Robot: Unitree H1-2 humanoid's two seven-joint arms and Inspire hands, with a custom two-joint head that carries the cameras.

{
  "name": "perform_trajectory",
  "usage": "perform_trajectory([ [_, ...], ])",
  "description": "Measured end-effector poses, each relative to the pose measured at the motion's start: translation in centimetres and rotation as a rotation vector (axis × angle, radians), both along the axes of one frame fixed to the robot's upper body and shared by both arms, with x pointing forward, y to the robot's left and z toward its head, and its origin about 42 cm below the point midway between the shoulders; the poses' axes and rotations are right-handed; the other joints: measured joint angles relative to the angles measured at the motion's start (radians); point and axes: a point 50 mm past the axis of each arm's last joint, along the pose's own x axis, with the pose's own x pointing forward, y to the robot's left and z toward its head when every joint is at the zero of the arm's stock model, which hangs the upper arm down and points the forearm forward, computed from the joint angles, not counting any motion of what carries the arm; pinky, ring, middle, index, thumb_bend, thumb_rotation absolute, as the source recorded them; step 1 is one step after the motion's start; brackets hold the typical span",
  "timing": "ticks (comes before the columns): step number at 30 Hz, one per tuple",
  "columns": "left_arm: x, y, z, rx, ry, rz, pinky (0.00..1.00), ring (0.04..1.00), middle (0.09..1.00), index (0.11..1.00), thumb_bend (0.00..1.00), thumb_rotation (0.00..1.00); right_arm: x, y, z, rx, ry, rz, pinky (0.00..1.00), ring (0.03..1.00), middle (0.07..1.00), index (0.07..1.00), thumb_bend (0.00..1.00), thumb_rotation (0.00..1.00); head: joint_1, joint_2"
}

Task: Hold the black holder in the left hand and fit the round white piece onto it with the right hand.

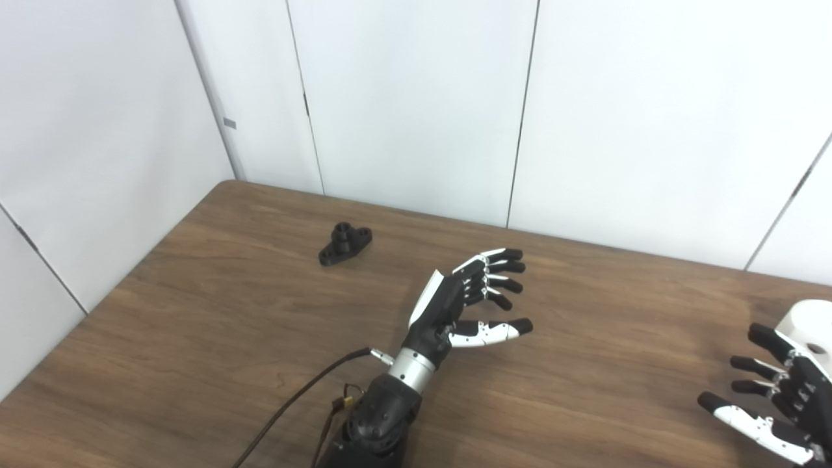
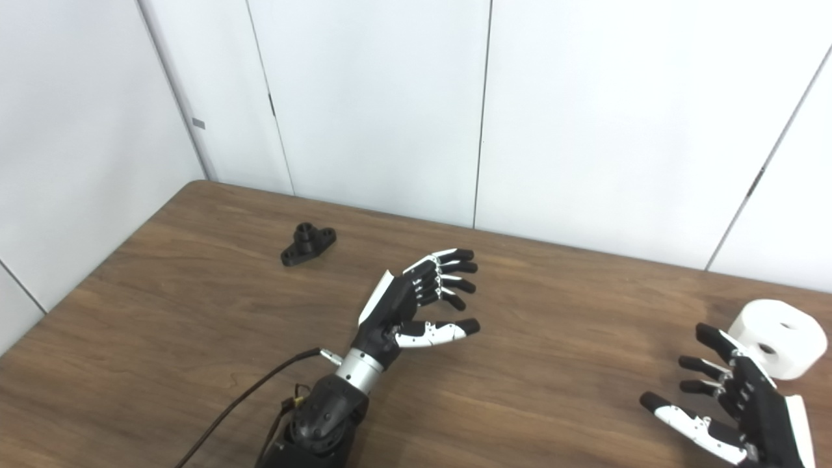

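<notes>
In the left eye view I see the wooden tabletop (image 1: pixel 227 338) running back to white wall panels (image 1: pixel 416 97). The black holder (image 1: pixel 345 244) lies flat on the wood toward the far left, alone, with nothing touching it. My left hand (image 1: pixel 465 302) is over the middle of the tabletop, well to the right of the holder and nearer to me, palm turned sideways, fingers (image 1: pixel 500 266) spread and thumb stuck out below them; it holds nothing. A dark cable (image 1: pixel 292 403) trails from the wrist toward the bottom edge. At the right edge my right hand (image 1: pixel 773 396) comes up from the corner, fingers apart and empty. The round white piece (image 1: pixel 809 328) sits just behind it, cut off by the frame.

In the right eye view the white piece shows whole: a short, thick ring with a hole in its top, standing on the tabletop near the right edge. The right hand is just in front of it, fingertips (image 2: pixel 705 333) spread and pointing left; the uppermost finger looks very close to the ring's side, but I cannot tell whether it touches. The holder stays far off on the left, with the open left hand between the two parts.
</notes>
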Motion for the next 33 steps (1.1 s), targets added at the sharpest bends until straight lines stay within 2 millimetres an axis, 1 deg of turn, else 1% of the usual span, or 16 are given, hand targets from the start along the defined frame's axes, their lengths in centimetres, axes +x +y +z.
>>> perform_trajectory([
  [4, 0.0, 0.1, 0.1, 0.043, 0.006, 0.012, 0.58, 0.718, 0.789, 0.760, 0.68, 0.00, 0.0, 0.0, 0.0, 0.001, 0.003, 0.000, 0.58, 0.706, 0.844, 0.791, 0.67, 0.06, 0.000, 0.000],
  [5, 0.0, 0.3, 0.2, 0.058, 0.014, 0.013, 0.59, 0.730, 0.785, 0.738, 0.69, 0.00, 0.0, 0.0, 0.0, 0.001, 0.003, 0.000, 0.57, 0.697, 0.839, 0.789, 0.67, 0.05, 0.000, 0.000],
  [7, -0.4, 0.6, 0.3, 0.069, 0.035, 0.010, 0.60, 0.736, 0.782, 0.722, 0.70, 0.00, 0.0, 0.0, 0.0, 0.001, 0.003, 0.000, 0.56, 0.693, 0.837, 0.789, 0.66, 0.05, 0.005, -0.003],
  [10, -1.0, 1.9, 0.2, 0.099, 0.075, 0.013, 0.61, 0.715, 0.750, 0.696, 0.71, 0.00, 0.0, -0.1, 0.0, 0.004, 0.003, -0.002, 0.56, 0.699, 0.842, 0.793, 0.66, 0.04, 0.006, -0.008],
  [12, -1.1, 3.3, 0.2, 0.142, 0.086, 0.009, 0.62, 0.722, 0.738, 0.686, 0.70, 0.00, -0.1, -0.3, 0.0, 0.002, 0.003, -0.005, 0.57, 0.702, 0.842, 0.793, 0.66, 0.04, 0.009, -0.008],
  [14, -0.9, 5.4, 1.0, 0.203, 0.070, 0.024, 0.65, 0.741, 0.751, 0.694, 0.70, 0.00, 0.0, -0.4, 0.0, 0.003, 0.002, -0.007, 0.57, 0.707, 0.845, 0.792, 0.66, 0.03, 0.009, -0.008],
  [16, -0.5, 7.6, 2.3, 0.268, 0.042, 0.051, 0.64, 0.745, 0.757, 0.701, 0.70, 0.00, -0.1, -0.5, 0.0, 0.001, 0.002, -0.009, 0.56, 0.707, 0.853, 0.795, 0.65, 0.03, 0.011, -0.008],
  [17, -0.1, 8.7, 3.1, 0.303, 0.023, 0.064, 0.62, 0.739, 0.754, 0.698, 0.70, 0.00, -0.1, -0.5, 0.1, -0.001, 0.002, -0.009, 0.55, 0.704, 0.854, 0.794, 0.65, 0.03, 0.012, -0.008],
  [19, 0.8, 10.2, 4.5, 0.354, -0.006, 0.079, 0.59, 0.727, 0.752, 0.699, 0.72, 0.00, 0.0, -0.6, 0.1, -0.006, 0.002, -0.005, 0.53, 0.695, 0.854, 0.792, 0.65, 0.05, 0.012, -0.008],
  [21, 1.6, 11.6, 6.2, 0.392, -0.031, 0.094, 0.59, 0.734, 0.757, 0.699, 0.74, 0.00, 0.1, -0.5, 0.2, -0.007, 0.000, 0.002, 0.53, 0.688, 0.850, 0.788, 0.66, 0.06, 0.012, -0.008],
  [24, 2.2, 12.8, 8.0, 0.427, -0.045, 0.117, 0.61, 0.747, 0.769, 0.714, 0.75, 0.00, 0.1, -0.4, 0.2, -0.007, 0.000, 0.003, 0.55, 0.687, 0.845, 0.789, 0.66, 0.06, 0.014, -0.008],
  [26, 2.4, 13.4, 8.5, 0.440, -0.036, 0.139, 0.63, 0.752, 0.776, 0.718, 0.75, 0.00, 0.1, -0.5, 0.2, -0.006, 0.001, 0.002, 0.55, 0.692, 0.846, 0.791, 0.66, 0.06, 0.014, -0.008],
  [27, 2.5, 13.7, 8.7, 0.444, -0.030, 0.149, 0.62, 0.755, 0.783, 0.721, 0.75, 0.00, 0.1, -0.5, 0.1, -0.005, 0.002, 0.000, 0.55, 0.695, 0.847, 0.791, 0.66, 0.06, 0.017, -0.008],
  [29, 2.4, 14.3, 9.3, 0.462, -0.024, 0.178, 0.58, 0.740, 0.789, 0.731, 0.74, 0.00, 0.0, -0.6, 0.1, -0.003, 0.008, -0.003, 0.55, 0.697, 0.851, 0.791, 0.66, 0.07, 0.017, -0.008],
  [31, 2.4, 15.0, 10.1, 0.486, -0.036, 0.215, 0.58, 0.746, 0.787, 0.725, 0.75, 0.00, 0.0, -0.6, 0.1, -0.001, 0.011, -0.004, 0.55, 0.699, 0.853, 0.790, 0.66, 0.06, 0.020, -0.008],
  [33, 2.6, 15.7, 11.0, 0.521, -0.048, 0.272, 0.68, 0.817, 0.826, 0.740, 0.75, 0.00, 0.0, -0.6, 0.1, 0.003, 0.013, -0.003, 0.55, 0.702, 0.856, 0.789, 0.65, 0.05, 0.021, -0.008],
])
